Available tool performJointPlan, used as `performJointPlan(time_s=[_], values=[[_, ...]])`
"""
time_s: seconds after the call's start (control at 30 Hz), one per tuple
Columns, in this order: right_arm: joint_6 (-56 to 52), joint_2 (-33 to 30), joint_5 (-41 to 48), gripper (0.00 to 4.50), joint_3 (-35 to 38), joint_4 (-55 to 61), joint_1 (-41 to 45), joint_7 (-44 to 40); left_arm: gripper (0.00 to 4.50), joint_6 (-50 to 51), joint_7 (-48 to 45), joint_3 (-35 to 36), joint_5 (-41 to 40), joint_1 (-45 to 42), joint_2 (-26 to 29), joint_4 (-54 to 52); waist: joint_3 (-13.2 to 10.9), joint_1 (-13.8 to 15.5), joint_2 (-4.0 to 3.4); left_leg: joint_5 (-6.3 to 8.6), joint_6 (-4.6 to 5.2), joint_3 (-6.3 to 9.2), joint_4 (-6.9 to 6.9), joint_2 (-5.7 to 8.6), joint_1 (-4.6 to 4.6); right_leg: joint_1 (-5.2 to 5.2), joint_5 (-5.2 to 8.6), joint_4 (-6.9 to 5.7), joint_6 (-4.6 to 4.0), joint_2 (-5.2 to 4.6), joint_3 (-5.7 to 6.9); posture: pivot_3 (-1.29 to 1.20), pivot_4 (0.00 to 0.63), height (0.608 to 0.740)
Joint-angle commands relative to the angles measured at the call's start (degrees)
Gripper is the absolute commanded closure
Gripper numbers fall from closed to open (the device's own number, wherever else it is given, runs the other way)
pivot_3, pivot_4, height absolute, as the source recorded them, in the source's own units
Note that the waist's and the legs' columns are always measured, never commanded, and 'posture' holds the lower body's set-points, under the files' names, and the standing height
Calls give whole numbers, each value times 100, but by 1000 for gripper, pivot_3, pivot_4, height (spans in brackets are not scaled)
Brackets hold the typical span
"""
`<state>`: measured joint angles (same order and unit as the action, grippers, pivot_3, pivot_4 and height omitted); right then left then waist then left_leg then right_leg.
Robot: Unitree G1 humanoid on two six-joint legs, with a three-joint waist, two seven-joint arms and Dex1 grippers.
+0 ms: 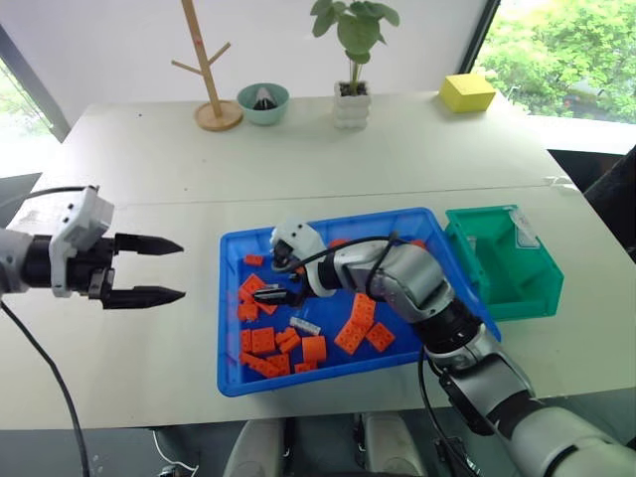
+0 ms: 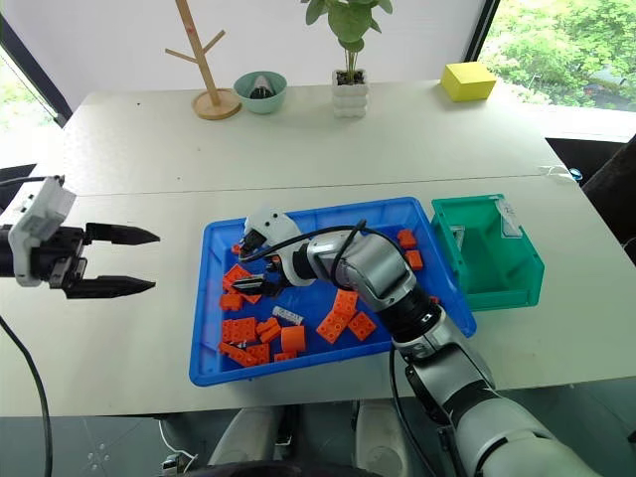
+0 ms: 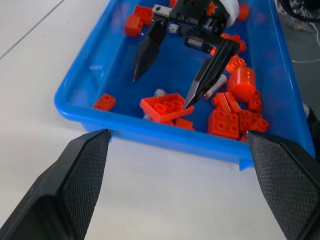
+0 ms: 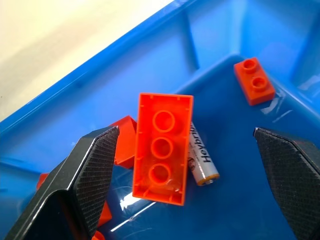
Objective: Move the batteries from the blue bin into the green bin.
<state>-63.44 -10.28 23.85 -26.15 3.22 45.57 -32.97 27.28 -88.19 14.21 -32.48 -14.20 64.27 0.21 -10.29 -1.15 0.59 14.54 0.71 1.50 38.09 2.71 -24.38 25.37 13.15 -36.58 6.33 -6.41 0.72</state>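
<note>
The right gripper hangs low inside the large, shallow, bright-blue plastic bin, over its left half, with its two black fingers spread wide and nothing between them. In the right wrist view a slim silvery-white cylindrical battery lies flat on the bin floor between those fingers, half tucked under the edge of a long orange toy brick. Its long axis runs roughly along the brick's side, across the gap rather than in line with it, so closing the fingers would likely catch brick and battery together unless the hand shifts toward the battery's free end. A second battery lies among the bricks nearer the robot.

The right arm is clearly the nearer one. The left gripper hovers over the white bench, left of the bin, fingers apart and empty. The smaller, deeper green plastic bin stands just beside the blue one's right end.
</note>
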Motion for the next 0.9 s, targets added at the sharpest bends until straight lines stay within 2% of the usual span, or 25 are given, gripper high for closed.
performJointPlan(time_s=[0.03,0.37,0.47,0.67,0.7,0.9], values=[[-11,121,16,89,-98,177,158,-157,0,-195,-29,132,-15,-80,52,-50,1,2,1,-1,-2,1,0,0,0,0,0,-3,0,0,0,0,150,702],[565,140,-557,89,-696,-404,-14,-361,0,-263,199,20,-63,-209,-255,-140,1,-4,2,-3,-4,1,4,0,6,8,1,-34,-1,1,0,0,150,702],[757,117,-723,975,-717,-548,-36,-391,0,-236,281,54,-114,-259,-369,-161,2,-5,4,-3,-5,0,6,0,13,5,1,-41,-1,1,0,0,150,702],[604,75,-654,4040,-484,-314,-29,-502,0,-352,593,285,-247,-78,-785,-203,2,-4,4,-4,-6,0,6,0,18,4,1,-46,-1,1,0,0,150,702],[531,80,-613,4386,-417,-268,2,-509,0,-349,646,299,-255,-31,-834,-243,2,-5,4,-4,-6,0,6,0,17,5,1,-46,-1,1,-1,0,150,702],[92,-45,-453,4386,-55,91,202,-598,0,-199,849,290,-368,155,-885,-441,2,2,4,-4,-6,1,6,-1,17,5,1,-45,-1,0,-1,0,150,702]])
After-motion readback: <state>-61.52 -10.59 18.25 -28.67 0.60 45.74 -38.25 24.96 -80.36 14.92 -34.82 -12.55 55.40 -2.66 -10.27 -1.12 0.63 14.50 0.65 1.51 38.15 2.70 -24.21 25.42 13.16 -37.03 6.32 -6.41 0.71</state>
